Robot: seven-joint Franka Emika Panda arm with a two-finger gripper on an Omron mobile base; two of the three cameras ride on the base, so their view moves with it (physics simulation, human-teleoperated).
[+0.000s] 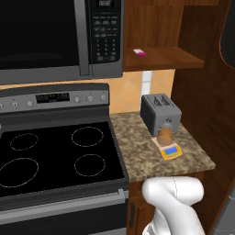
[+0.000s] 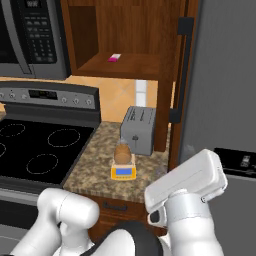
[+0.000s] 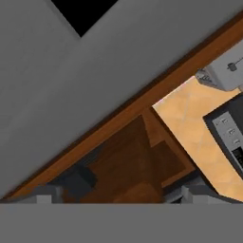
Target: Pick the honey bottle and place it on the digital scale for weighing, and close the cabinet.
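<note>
The amber-brown honey bottle [image 1: 165,134] [image 2: 122,154] stands upright on the yellow-orange digital scale [image 1: 170,151] [image 2: 123,173], on the granite counter in front of the toaster. The dark reddish-brown cabinet door [image 1: 202,114] [image 2: 170,90] hangs wide open at the right, its slim dark handle [image 2: 181,70] facing the fridge. My gripper [image 3: 118,195] is open, with nothing between its fingers. It is held back near my base, far from the bottle. The white hand [image 2: 185,185] sits low at the right.
A grey two-slot toaster [image 1: 159,112] [image 2: 139,129] stands behind the scale. A small pink-and-white item [image 1: 140,52] [image 2: 115,58] lies on the open cabinet shelf. The microwave [image 1: 46,36] hangs over the black stove [image 1: 55,156]. The grey fridge [image 2: 225,75] stands right of the door.
</note>
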